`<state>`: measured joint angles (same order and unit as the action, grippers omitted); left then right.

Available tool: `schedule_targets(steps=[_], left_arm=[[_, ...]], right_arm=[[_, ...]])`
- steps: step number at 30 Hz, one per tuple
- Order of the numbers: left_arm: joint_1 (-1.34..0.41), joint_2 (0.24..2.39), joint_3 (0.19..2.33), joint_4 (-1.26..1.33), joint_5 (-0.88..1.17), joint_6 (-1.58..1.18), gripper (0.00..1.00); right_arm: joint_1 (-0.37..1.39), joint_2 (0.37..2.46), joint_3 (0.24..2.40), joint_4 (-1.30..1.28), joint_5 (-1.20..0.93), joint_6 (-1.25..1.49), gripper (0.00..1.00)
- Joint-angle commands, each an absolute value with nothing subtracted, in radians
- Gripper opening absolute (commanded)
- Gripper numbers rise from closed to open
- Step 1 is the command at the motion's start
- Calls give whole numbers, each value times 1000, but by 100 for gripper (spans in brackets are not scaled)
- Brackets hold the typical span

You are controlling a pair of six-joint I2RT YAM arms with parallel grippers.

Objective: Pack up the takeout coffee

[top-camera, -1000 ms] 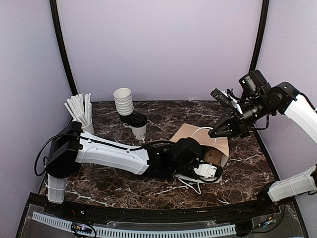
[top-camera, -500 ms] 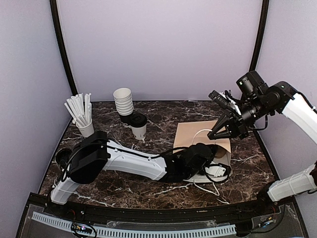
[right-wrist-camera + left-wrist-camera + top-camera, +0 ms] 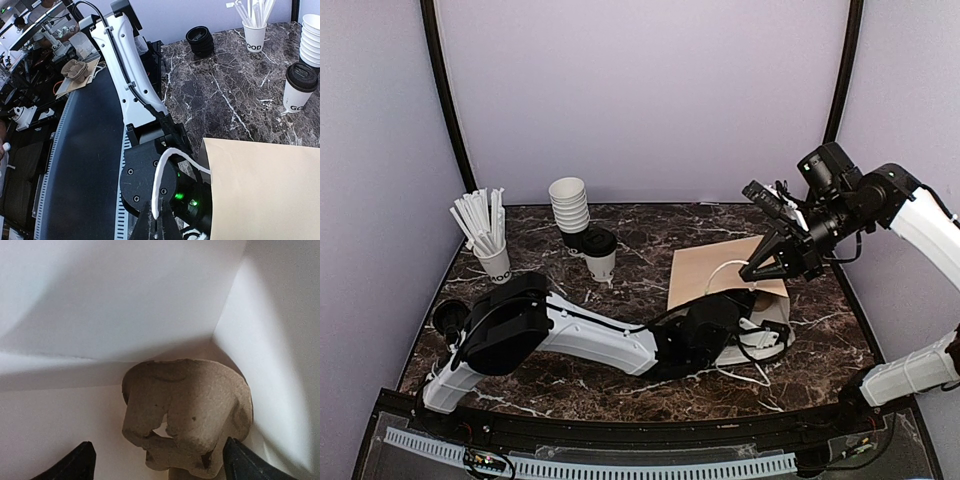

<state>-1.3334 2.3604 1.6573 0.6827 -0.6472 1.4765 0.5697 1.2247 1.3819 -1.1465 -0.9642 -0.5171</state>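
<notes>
1. From where I stand, the job in hand looks like seating the cardboard cup tray (image 3: 190, 400) deep inside the paper bag (image 3: 715, 262). The bag lies on its side on the marble table (image 3: 570, 385).
2. The left gripper (image 3: 160, 462) is right inside the bag with its fingers spread wide. The tray sits just ahead of them, tucked into the bag's end fold. As far as I can see nothing is pinched.
3. To do this well, I'd back the left gripper straight out along the line it went in, fingers wide. The tray looks light, and a fingertip catching its rim could drag it out or crumple the bag wall.
4. The right gripper (image 3: 760, 268) is closed on the bag's white loop handle (image 3: 167, 165) and lifts it, which holds the mouth open. It should hold steady, since a hard pull might tear the thin handle or swing the bag.
5. The lidded coffee cup (image 3: 601, 252) stands upright on the table, well to the left of the bag and just in front of the stack of lidless cups (image 3: 569, 205). It is not yet packed.
6. The left arm stretches low across the table, its forearm nearly flat and its wrist buried in the bag's mouth. The right arm is raised high on the right, its wrist angled down to the handle.
</notes>
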Motion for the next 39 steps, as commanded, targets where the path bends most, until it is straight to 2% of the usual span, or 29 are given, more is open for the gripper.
schedule_targets(steps=[1, 3, 5, 17, 23, 32, 34, 37, 39], left_arm=[[-1330, 2342, 1686, 567, -657, 1336, 94], [-1320, 2340, 1737, 389, -591, 1195, 95], [-1312, 2342, 1757, 336, -553, 1126, 95], [-1282, 2414, 1849, 329, -546, 1079, 93], [-1270, 2449, 1914, 275, -552, 1030, 97], [-1273, 2407, 1887, 265, -506, 993, 81], [-1273, 2390, 1868, 276, -481, 980, 85], [-1273, 2387, 1851, 287, -445, 983, 97], [-1273, 2388, 1842, 289, -405, 988, 98]], right_arm=[[581, 1222, 1409, -1143, -1003, -525, 0], [587, 1221, 1406, -1157, -1012, -537, 0], [590, 1218, 1402, -1170, -1010, -545, 0], [592, 1207, 1405, -1186, -1029, -555, 0], [593, 1206, 1411, -1191, -1035, -560, 0], [590, 1204, 1409, -1157, -1013, -541, 0], [587, 1206, 1414, -1162, -1023, -541, 0], [585, 1209, 1421, -1174, -1026, -549, 0], [586, 1210, 1416, -1179, -1026, -552, 0]])
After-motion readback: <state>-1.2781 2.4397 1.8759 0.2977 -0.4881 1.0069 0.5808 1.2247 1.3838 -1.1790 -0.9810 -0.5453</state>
